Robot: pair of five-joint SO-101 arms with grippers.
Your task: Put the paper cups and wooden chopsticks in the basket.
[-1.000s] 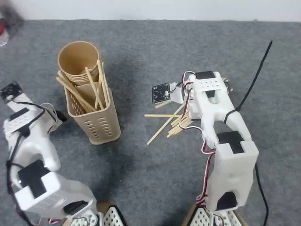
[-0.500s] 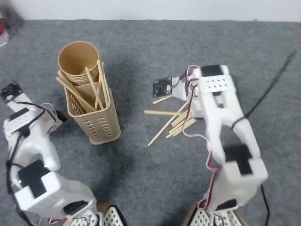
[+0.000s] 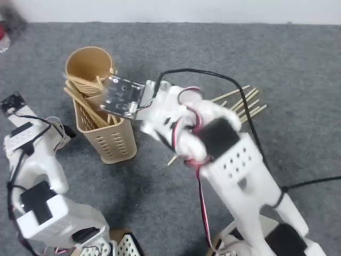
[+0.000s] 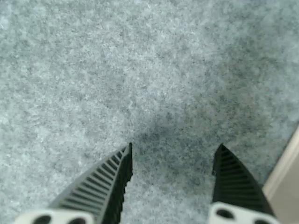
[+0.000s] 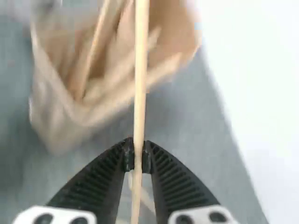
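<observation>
We count one basket (image 3: pixel 106 136), upright in the upper left of the high view. One stack of paper cups (image 3: pixel 88 61) stands in its far end; how many cups make up the stack we cannot tell. Beside the cups, inside the basket, at least four standing chopsticks (image 3: pixel 80 104) lean at angles.

Right of centre, loose chopsticks (image 3: pixel 246 102) lie fanned on the bench (image 3: pixel 176 48). We make out at least four ends. The rest are covered by the right arm (image 3: pixel 234 160), which stretches from the lower right across the middle. One more stick end (image 3: pixel 171 159) pokes out from under the arm on the basket's side. The arm's camera board (image 3: pixel 120 96) hangs over the basket's rim and hides part of it.

There are two grippers. The right gripper (image 5: pixel 135 156) is pinched narrow on a single chopstick (image 5: pixel 140 70), with the blurred basket beyond it. The left gripper (image 4: pixel 173 156) is spread wide with nothing between its fingers, above bare bench. The left arm (image 3: pixel 32 160) sits in the lower left, apart from the basket.

The bench has a grey, carpet-like covering. A white wall (image 3: pixel 170 9) runs along the top edge.
</observation>
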